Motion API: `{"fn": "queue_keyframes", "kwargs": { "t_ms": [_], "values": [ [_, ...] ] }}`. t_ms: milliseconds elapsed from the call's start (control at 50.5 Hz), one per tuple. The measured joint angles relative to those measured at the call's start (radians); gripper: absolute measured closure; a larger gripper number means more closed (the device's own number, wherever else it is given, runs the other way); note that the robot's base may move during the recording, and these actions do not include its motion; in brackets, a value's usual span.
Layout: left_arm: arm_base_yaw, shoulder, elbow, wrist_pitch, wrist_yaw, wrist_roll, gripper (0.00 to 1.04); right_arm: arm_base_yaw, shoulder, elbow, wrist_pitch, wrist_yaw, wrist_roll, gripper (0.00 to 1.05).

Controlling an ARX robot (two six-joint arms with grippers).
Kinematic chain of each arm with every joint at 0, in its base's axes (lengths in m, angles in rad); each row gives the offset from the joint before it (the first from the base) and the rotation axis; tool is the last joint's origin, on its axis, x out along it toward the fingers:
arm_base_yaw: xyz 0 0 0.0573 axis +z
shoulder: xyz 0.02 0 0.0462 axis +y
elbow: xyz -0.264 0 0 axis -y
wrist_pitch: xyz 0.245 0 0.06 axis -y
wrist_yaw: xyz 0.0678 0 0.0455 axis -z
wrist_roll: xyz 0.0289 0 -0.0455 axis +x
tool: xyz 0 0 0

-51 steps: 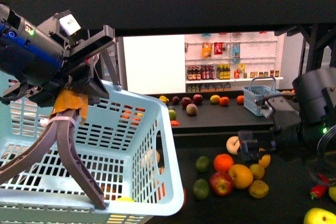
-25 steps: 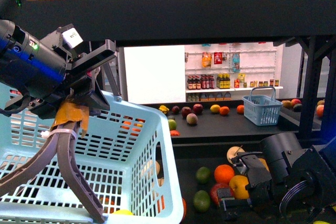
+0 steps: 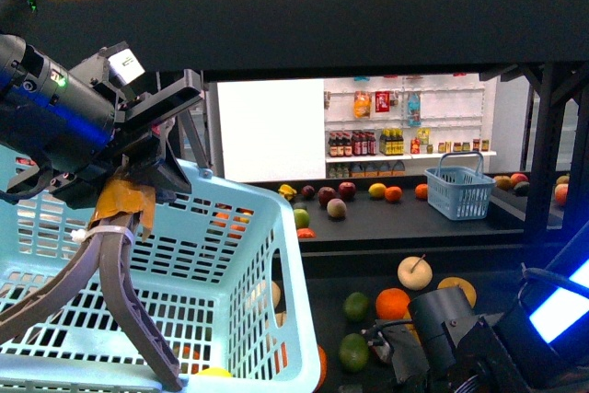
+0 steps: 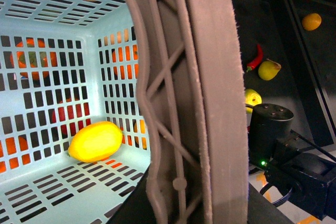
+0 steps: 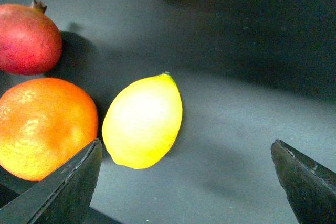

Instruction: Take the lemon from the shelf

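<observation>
Right pincer [image 5: 184,182] gapes wide over the lemon [image 5: 143,121] — left pincer's closed on the basket.

Right hand [image 5: 186,182] hangs low with fingers spread wide, while the left hand [image 3: 92,306], raised, seems clamped.

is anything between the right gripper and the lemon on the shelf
Nothing visible lies between them. In the right wrist view the right gripper is open with the lemon lying on the black shelf just ahead of its fingertips. An orange sits right beside the lemon, close to one fingertip, so it could get nudged.
</observation>
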Motion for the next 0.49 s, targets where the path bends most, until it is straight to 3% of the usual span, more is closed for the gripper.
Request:
{"fn": "queue_keyframes", "kwargs": {
  "t_ms": [495],
  "values": [
    [0.0,0.0,0.0,0.0,0.0,0.0,0.88,0.104,0.125,0.092,-0.019,0.031,-0.048,0.08]
  ]
}}
